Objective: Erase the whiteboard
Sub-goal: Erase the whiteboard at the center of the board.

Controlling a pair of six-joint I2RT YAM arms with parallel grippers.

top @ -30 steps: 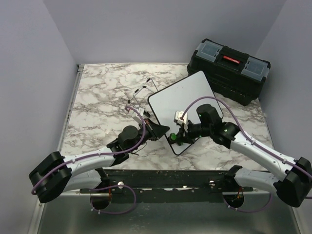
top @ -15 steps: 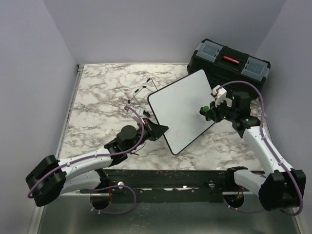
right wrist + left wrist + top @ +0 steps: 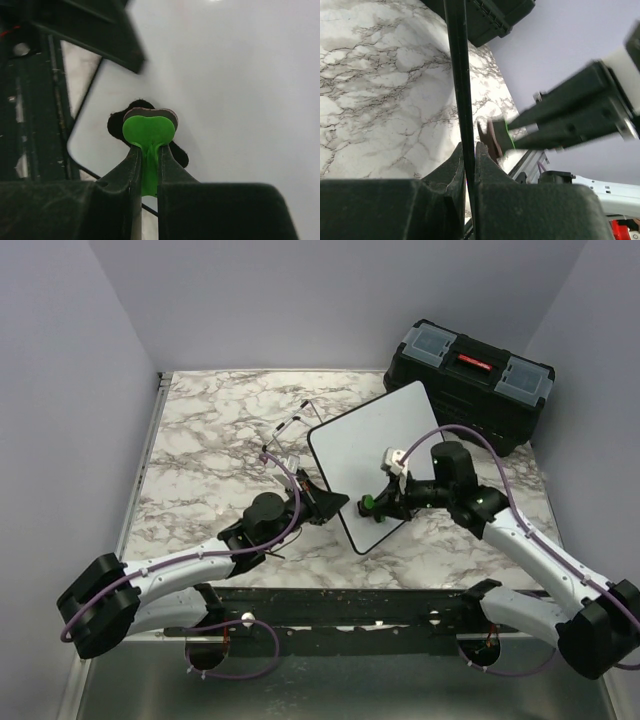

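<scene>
Right gripper (image 3: pixel 146 150): jaws closed on the flat green handle of a small eraser (image 3: pixel 148 131), whose dark pad is tilted and just off the white face of the whiteboard (image 3: pixel 225 75). From above, this gripper (image 3: pixel 378 502) and eraser (image 3: pixel 368 505) are over the near part of the board, close to its near corner. Left gripper (image 3: pixel 468 160): jaws clamped on the thin black rim of the whiteboard (image 3: pixel 459 65), which its wrist camera sees edge-on as a dark vertical bar. From above, the left gripper (image 3: pixel 330 505) holds the board's near-left edge (whether that edge is raised off the surface cannot be told). The whiteboard (image 3: pixel 370 445) lies turned diagonally on the right half of the marble-patterned table (image 3: pixel 210 430), its far corner just beside a black toolbox (image 3: pixel 470 380) at the far right. A thin silver wire stand (image 3: pixel 288 430) rests on the table just beside the board's far-left edge. Both arms reach in from the near edge, the right from the right side, the left from the left.
</scene>
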